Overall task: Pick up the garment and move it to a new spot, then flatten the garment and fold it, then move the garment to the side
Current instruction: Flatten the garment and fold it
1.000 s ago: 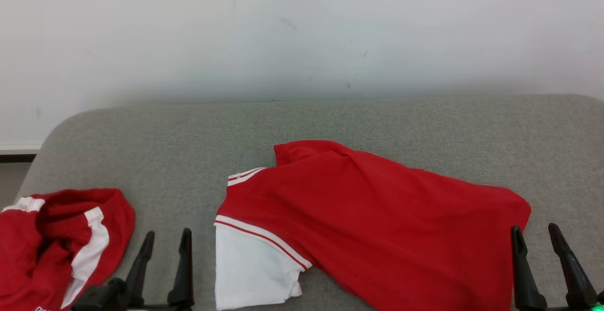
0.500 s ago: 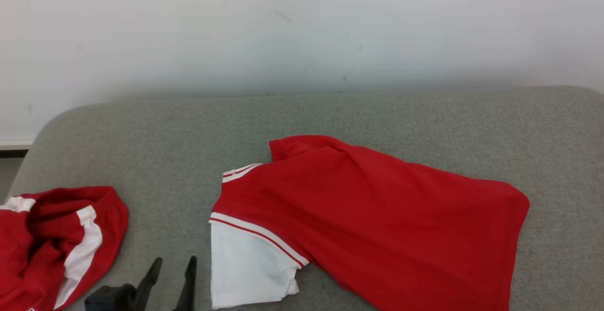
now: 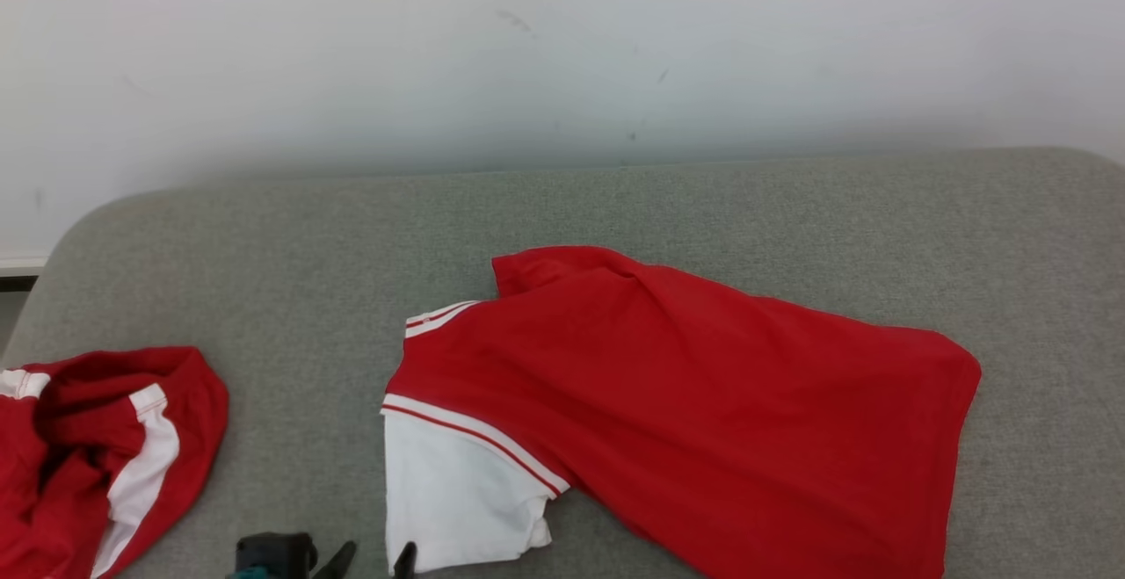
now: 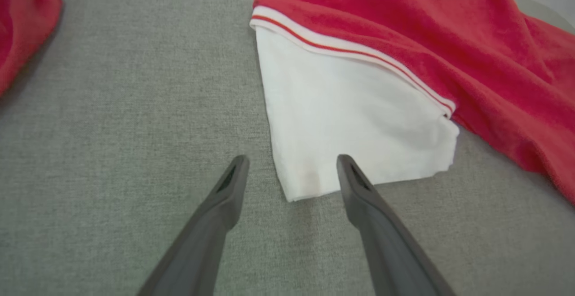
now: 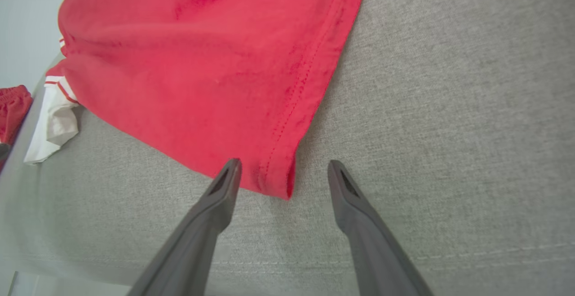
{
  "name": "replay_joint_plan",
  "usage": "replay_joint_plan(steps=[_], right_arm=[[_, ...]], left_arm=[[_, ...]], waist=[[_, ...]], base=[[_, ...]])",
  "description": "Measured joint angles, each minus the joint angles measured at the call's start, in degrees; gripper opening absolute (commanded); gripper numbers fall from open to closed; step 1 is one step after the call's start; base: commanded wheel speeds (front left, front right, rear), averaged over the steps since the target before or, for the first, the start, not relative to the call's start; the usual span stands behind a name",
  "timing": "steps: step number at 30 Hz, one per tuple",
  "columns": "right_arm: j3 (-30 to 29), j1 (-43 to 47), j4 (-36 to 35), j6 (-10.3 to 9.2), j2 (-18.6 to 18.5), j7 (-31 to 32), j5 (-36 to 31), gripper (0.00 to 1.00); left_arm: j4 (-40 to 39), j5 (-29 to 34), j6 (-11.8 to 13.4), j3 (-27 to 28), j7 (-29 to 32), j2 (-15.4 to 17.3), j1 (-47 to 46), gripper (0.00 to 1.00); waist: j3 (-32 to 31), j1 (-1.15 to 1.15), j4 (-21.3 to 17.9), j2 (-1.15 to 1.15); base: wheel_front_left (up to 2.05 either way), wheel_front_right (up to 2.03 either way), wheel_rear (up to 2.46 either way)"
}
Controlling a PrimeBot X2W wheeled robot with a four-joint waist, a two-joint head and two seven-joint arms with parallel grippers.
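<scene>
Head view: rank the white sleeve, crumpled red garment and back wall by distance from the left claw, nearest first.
1. Nearest: white sleeve, just right of the left claw, its lower corner by the fingertips.
2. Next: crumpled red garment, off to the left on the grey surface.
3. Farthest: back wall, beyond the surface's far edge.

The left gripper (image 4: 292,160), with two long dark-grey tapering fingers, stands spread wide; the right gripper (image 5: 282,163) is equally parted.
</scene>
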Motion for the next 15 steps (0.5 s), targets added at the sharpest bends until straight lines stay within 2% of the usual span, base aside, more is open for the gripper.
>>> replay_joint_plan(steps=[10, 15], right_arm=[[3.6, -5.1, 6.4, 0.01, 0.5, 0.2, -0.1, 1.0], [5.6, -7.2, 8.3, 0.01, 0.8, 0.5, -0.1, 1.0]], left_arm=[[5.9, -0.7, 0.7, -1.1, 4.1, -1.0, -4.1, 1.0], [8.9, -1.1, -1.2, -2.9, 5.9, -1.1, -6.0, 1.0]], waist=[[0.6, 0.0, 0.7, 0.0], [1.0, 0.0, 0.6, 0.0]], base=[[0.0, 0.0, 0.0], [0.0, 0.0, 0.0]])
